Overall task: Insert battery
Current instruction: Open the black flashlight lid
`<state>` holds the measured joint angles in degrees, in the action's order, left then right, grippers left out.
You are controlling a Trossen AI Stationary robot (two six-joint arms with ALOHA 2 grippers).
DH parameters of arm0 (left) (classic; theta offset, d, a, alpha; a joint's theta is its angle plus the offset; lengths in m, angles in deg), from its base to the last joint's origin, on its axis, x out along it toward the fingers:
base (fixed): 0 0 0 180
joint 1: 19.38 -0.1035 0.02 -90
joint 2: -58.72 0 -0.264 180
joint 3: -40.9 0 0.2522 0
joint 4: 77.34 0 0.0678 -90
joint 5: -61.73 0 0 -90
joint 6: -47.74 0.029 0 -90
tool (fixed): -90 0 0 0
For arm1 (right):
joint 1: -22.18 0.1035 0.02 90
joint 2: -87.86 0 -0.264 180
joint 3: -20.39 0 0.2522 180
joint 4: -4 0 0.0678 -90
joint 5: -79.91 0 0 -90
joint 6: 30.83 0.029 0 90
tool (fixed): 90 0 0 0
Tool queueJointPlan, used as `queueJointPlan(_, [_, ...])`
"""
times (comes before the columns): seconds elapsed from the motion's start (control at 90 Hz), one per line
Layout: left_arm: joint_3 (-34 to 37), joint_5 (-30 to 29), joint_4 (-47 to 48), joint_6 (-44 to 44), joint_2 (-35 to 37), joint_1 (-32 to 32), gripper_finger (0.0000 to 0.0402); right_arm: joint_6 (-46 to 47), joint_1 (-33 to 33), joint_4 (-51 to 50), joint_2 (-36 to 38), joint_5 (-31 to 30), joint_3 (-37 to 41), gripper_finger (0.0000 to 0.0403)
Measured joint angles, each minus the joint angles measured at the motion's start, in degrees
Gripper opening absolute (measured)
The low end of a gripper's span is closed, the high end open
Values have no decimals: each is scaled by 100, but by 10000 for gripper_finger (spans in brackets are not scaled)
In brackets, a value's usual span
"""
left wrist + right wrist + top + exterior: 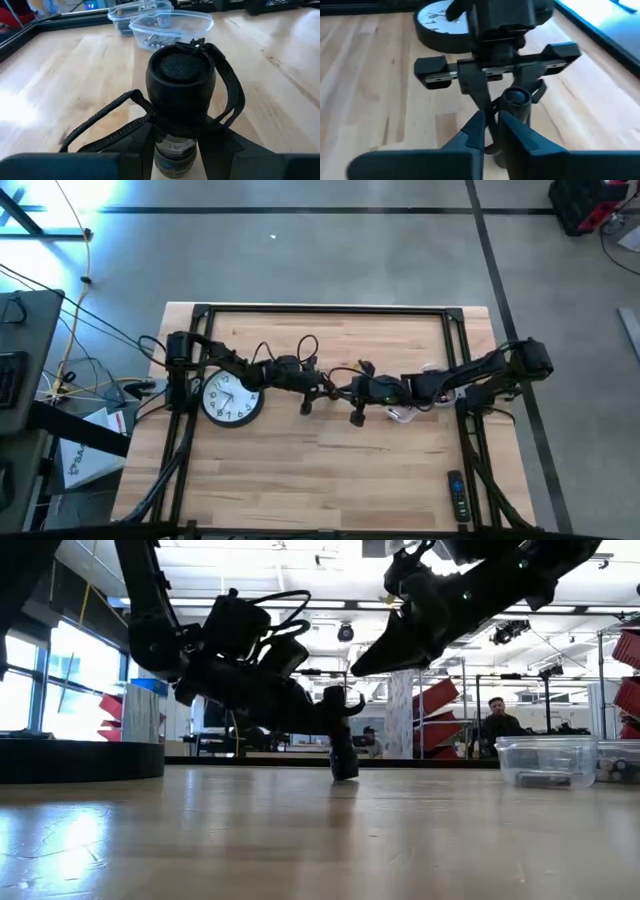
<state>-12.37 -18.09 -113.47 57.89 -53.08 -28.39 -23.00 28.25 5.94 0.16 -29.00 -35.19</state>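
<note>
Black and upright, the flashlight (pixel 343 755) stands on the wooden surface (pixel 330 470) near its middle, clamped at the body by the left gripper (pixel 175 145). The left wrist view shows its textured cap, its strap (pixel 107 117) looping down to the surface, and two clear tubs (pixel 167 25) of small metal parts beyond it. The right wrist view looks the other way: the right gripper (pixel 492 130), fingers narrow with part of the flashlight visible between them, sits just beside it, with the left gripper facing it and the clock (pixel 437 25) behind. Whether the right fingers touch the flashlight, I cannot tell.

The low view shows what the others hide: the flashlight's foot rests on the surface, and the right arm comes down from above. A person sits in the room beyond.

From above, the clock (pixel 232 398) lies near the left edge under the left arm, the tubs near the right arm, and a remote (pixel 457 495) by the near right corner. The near half of the surface lies open.
</note>
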Motion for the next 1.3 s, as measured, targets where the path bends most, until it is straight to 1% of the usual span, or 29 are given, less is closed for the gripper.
queueJointPlan(0.144, [2,-136,0,65,-1,62,100,248,-7,-11,-15,-133,0,96])
queueJointPlan(0.244, [2,-214,-2,64,-3,89,100,383,-4,-15,-15,-112,0,112])
queueJointPlan(0.378, [-1,-210,-2,59,-5,89,100,418,-4,30,-123,-110,0,113])
queueJointPlan(0.478, [-6,-212,-15,59,-5,89,100,403,-7,317,-332,-115,0,113])
queueJointPlan(0.6, [-20,-213,-28,41,8,95,100,143,-7,574,-459,-339,0,113])
queueJointPlan(0.722, [-24,-229,-53,44,6,125,106,-41,-7,795,-455,-363,-7,113])
queueJointPlan(0.856, [-20,-328,-112,38,1,176,117,-78,-8,800,-455,-451,-11,113])
queueJointPlan(0.967, [-17,-520,-242,-63,-34,209,124,-77,-7,726,-455,-494,-11,113])
queueJointPlan(1.3, [-13,-643,-345,-199,-45,211,149,-36,-9,728,-450,-577,-12,113])
